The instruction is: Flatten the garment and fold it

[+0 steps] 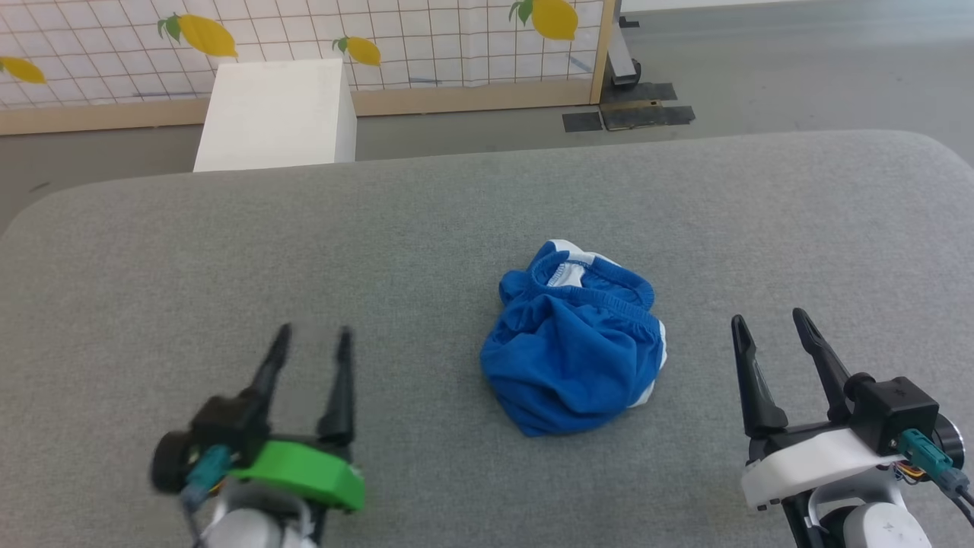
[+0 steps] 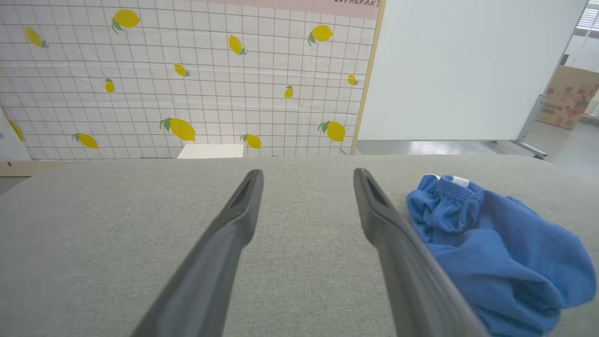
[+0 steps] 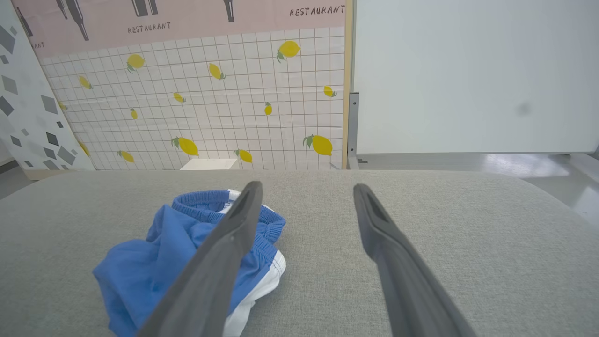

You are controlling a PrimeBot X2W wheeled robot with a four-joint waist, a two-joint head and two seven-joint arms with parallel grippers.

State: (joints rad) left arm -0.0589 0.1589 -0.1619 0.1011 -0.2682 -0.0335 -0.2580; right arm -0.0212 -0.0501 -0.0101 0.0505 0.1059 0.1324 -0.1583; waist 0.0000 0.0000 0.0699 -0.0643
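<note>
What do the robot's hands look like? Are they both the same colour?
Not quite. Each tool has two long, dark, pointed fingers. The left tool sits on a bright green base, the right tool on a white base. Both carry a teal plug on pale, rounded arms.

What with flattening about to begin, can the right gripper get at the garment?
Probably yes: the right gripper stands open beside the garment, not touching it, with plain grey surface between them.
</note>
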